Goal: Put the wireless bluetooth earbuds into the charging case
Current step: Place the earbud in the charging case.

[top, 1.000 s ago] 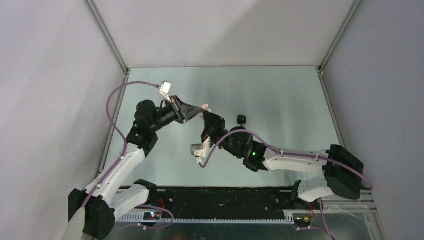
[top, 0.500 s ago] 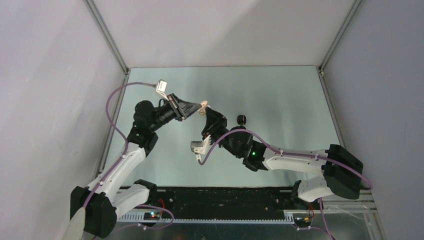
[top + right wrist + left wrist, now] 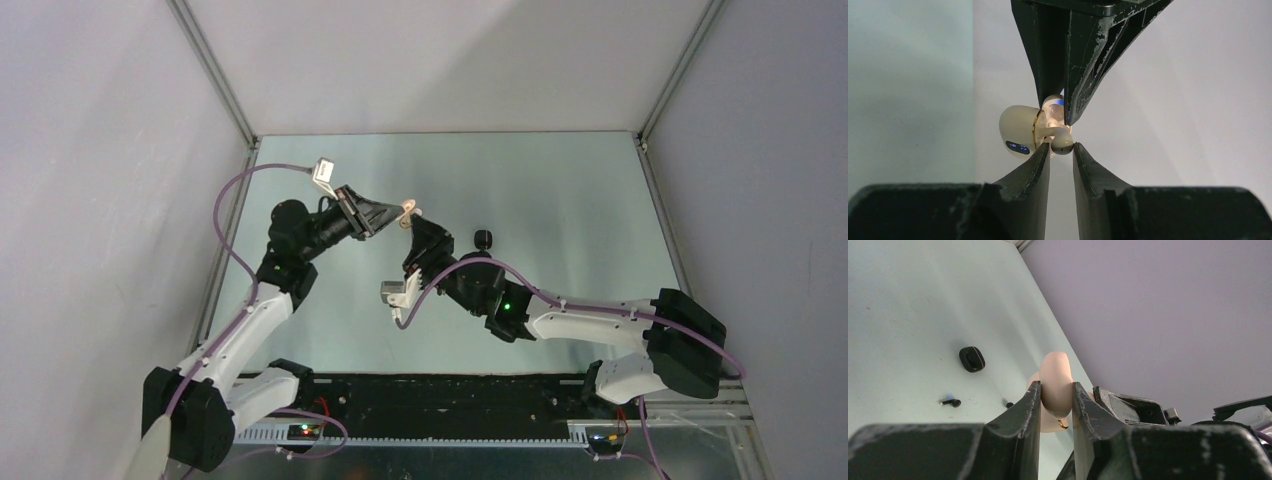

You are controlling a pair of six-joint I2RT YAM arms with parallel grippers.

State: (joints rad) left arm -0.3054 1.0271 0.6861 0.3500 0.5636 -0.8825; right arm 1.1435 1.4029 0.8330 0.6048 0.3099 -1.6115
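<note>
Charging case (image 3: 1018, 132): beige, hinged open. One half is nipped between the left gripper (image 3: 1055, 386) fingers, long axis running out past their tips.

Earbud (image 3: 1062, 145): pinched at the right gripper (image 3: 1061, 149) fingertips, beige rounded end between them, pale part against the case.

Black case (image 3: 971, 359): on the table, well beyond.

The left arm (image 3: 245, 325) and right arm (image 3: 590, 325) pair white link shells with black joints. A mauve cable (image 3: 222, 215) trails along each to a pale camera block (image 3: 325, 172). A green light (image 3: 507, 308) glows on the right arm, above the black rail (image 3: 450, 400). The black fingers (image 3: 1020, 420) are scuffed grey at their edges.
</note>
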